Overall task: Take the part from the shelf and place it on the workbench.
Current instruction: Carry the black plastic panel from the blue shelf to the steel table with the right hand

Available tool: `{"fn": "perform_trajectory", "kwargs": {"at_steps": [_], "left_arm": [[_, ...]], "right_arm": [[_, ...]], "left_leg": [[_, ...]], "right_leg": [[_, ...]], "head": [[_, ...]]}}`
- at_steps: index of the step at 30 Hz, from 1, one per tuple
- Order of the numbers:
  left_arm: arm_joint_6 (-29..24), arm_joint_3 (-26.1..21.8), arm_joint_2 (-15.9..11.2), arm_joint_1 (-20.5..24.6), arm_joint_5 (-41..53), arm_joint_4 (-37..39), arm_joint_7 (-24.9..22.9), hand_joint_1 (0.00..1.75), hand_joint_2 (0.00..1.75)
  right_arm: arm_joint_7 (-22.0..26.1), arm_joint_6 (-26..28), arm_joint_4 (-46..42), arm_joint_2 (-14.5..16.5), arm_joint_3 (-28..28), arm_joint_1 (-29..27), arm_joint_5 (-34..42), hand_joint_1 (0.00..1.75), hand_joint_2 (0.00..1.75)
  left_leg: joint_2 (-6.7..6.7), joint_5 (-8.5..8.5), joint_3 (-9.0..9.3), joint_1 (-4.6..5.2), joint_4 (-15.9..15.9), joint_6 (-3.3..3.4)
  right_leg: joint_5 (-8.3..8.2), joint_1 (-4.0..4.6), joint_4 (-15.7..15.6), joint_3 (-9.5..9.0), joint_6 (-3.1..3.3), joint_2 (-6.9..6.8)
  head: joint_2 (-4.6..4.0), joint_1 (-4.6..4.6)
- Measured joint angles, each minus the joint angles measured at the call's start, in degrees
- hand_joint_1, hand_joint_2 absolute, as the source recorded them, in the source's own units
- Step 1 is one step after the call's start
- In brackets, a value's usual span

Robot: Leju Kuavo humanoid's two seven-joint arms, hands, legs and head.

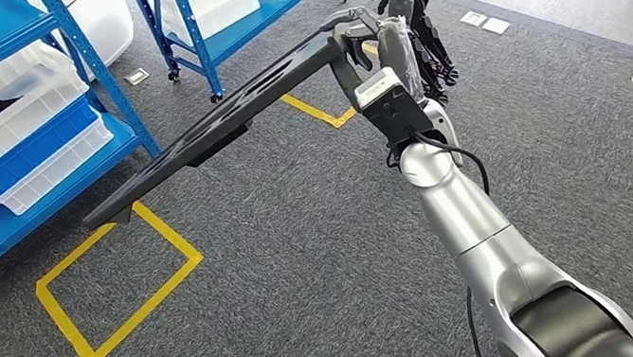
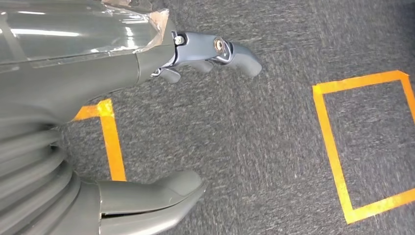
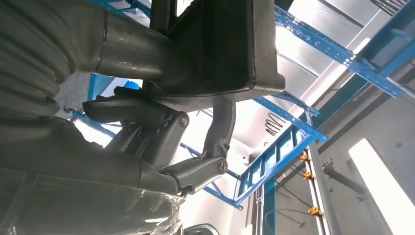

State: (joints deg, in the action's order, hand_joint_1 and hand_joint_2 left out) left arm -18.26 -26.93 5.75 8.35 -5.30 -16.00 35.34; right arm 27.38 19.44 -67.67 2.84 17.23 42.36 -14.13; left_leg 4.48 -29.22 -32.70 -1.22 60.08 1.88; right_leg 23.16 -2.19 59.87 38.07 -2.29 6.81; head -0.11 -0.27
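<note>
Blue shelves (image 1: 22,158) with white bins (image 1: 5,113) stand at the carpet's (image 1: 307,266) far left edge, past yellow tape squares (image 1: 119,286). My raised right hand (image 1: 367,36) grips the long black part (image 1: 217,122) aloft; my left hand (image 2: 147,73) hangs with fingers spread, holding nothing.

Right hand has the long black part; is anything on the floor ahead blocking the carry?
Nothing visible does. The right hand grips the long flat black plastic part above grey carpet; the workbench isn't seen.
</note>
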Motion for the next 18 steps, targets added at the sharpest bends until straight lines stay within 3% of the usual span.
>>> {"fn": "perform_trajectory", "kwargs": {"at_steps": [2,4,6,8,9,10,11,12,14,15,17,18], "left_arm": [[0.16,-0.03,0.07,0.01,-0.06,0.0,0.0,0.0,1.75],[0.23,-0.09,0.29,0.03,-0.08,-0.01,0.0,0.0,1.75],[0.22,-0.24,0.43,-0.04,-0.07,-0.01,0.0,0.0,1.75],[0.17,-0.47,0.46,-0.18,-0.05,-0.01,0.0,0.0,1.75],[0.14,-0.59,0.45,-0.23,-0.03,0.0,0.0,0.0,1.75],[0.11,-0.7,0.44,-0.25,0.01,0.0,0.0,0.0,1.75],[0.09,-0.78,0.45,-0.25,0.06,0.0,0.0,0.0,1.75],[0.07,-0.82,0.46,-0.25,0.12,0.0,0.0,0.0,1.75],[-0.02,-0.89,0.46,-0.25,0.28,0.0,0.0,0.0,1.75],[-0.09,-0.94,0.45,-0.25,0.34,0.0,0.0,0.0,1.75],[-0.27,-1.08,0.46,-0.25,0.4,-0.01,0.0,0.0,1.75],[-0.33,-1.15,0.49,-0.24,0.42,-0.01,0.0,0.0,1.75]], "right_arm": [[0.19,0.15,0.01,-0.01,-0.03,-0.03,-0.02,1.75,1.75],[0.32,0.39,0.06,-0.18,-0.06,0.1,0.02,1.75,1.75],[0.5,0.68,0.17,-0.25,-0.01,0.34,0.19,1.75,1.75],[0.67,0.89,0.35,-0.2,0.04,0.23,0.42,1.75,1.75],[0.7,0.95,0.46,-0.2,0.04,0.08,0.5,1.75,1.75],[0.74,1.03,0.56,-0.23,0.02,-0.04,0.57,1.75,1.75],[0.78,1.13,0.62,-0.26,0.0,-0.1,0.64,1.75,1.75],[0.82,1.23,0.64,-0.29,-0.02,-0.1,0.72,1.75,1.75],[1.0,1.46,0.63,-0.27,-0.1,-0.15,1.03,1.75,1.75],[1.13,1.56,0.62,-0.26,-0.22,-0.3,1.24,1.75,1.75],[1.46,1.74,0.61,-0.32,-0.63,-0.76,1.71,1.75,1.75],[1.65,1.81,0.61,-0.37,-0.84,-0.95,1.86,1.75,1.75]], "left_leg": [[-1.5,0.76,0.28,0.21,-0.83,0.15],[-3.03,2.02,0.64,0.17,-2.34,0.58],[-4.66,2.81,0.44,0.46,-3.07,0.95],[-6.38,3.11,-0.12,0.77,-3.06,1.09],[-7.18,3.23,-0.31,0.86,-3.05,1.09],[-7.92,3.32,-0.45,0.91,-3.02,1.07],[-8.6,3.38,-0.53,0.95,-2.98,1.03],[-9.24,3.37,-0.56,1.04,-2.85,0.93],[-10.41,3.2,-0.68,1.41,-2.4,0.5],[-10.96,3.15,-0.72,1.56,-2.23,0.24],[-12.06,3.17,-0.74,1.58,-2.19,-0.2],[-11.55,2.83,-0.83,1.41,-1.93,-0.5]], "right_leg": [[-0.67,-0.08,-0.54,0.28,-0.97,0.85],[0.25,0.49,1.0,1.5,-1.03,-1.41],[3.7,0.96,7.35,4.4,-0.19,-4.93],[6.87,1.04,14.44,6.9,0.08,-6.0],[7.41,1.04,15.54,6.79,-0.12,-6.13],[7.17,1.04,14.29,5.44,-0.44,-6.35],[6.34,1.04,10.87,2.94,-0.77,-6.88],[5.39,1.07,6.27,-0.17,-0.96,-8.26],[3.98,1.38,-0.56,-4.47,-0.6,-10.68],[3.69,1.52,-1.96,-5.21,-0.22,-11.21],[3.26,1.42,-2.2,-4.99,0.57,-9.89],[3.05,1.19,-2.3,-4.94,0.87,-9.26]], "head": [[0.0,0.0],[0.0,0.25],[0.0,0.59],[0.0,0.73],[0.0,0.72],[0.0,0.74],[0.0,0.75],[0.0,0.76],[0.0,0.7],[0.0,0.67],[0.0,0.61],[0.0,0.62]]}}
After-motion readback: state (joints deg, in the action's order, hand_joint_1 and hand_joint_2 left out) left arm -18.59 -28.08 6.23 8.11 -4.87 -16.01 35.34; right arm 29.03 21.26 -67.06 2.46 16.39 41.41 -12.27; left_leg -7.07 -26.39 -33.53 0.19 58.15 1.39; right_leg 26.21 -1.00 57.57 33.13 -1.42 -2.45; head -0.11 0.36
